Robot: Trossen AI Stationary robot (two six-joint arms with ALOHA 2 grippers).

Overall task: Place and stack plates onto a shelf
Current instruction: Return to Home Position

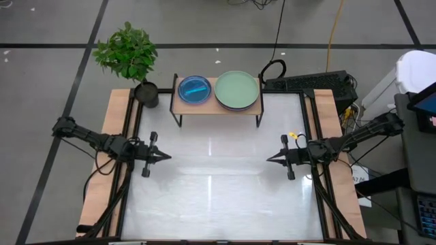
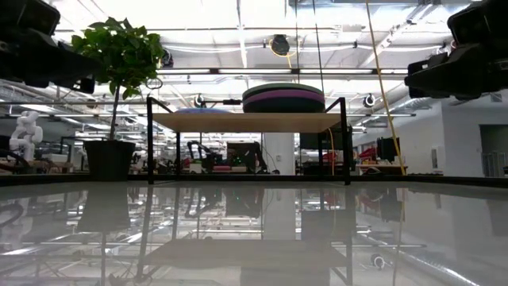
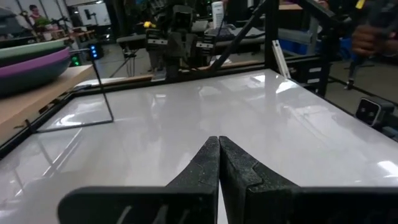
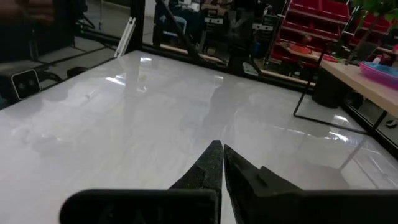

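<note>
While the left gripper (image 1: 165, 156) hangs over the worktop's (image 1: 218, 197) left side at mid-frame, fingers (image 3: 205, 167) pressed together, the shelf (image 1: 215, 109) stands at top centre, just right of a potted plant (image 1: 127, 51). A blue plate (image 1: 194, 89) tops its left stack; a green plate (image 1: 237, 90) tops the taller right stack. At mid-right, the right gripper (image 1: 270, 159) points inward, fingers (image 4: 209, 165) likewise closed and empty.

Right tool (image 4: 219, 148), seemingly closed, over tabletop (image 4: 155, 106).

The shelf (image 1: 216, 109) bears a blue-topped plate stack (image 1: 194, 89); beside it, a green-topped stack (image 1: 237, 90).
</note>
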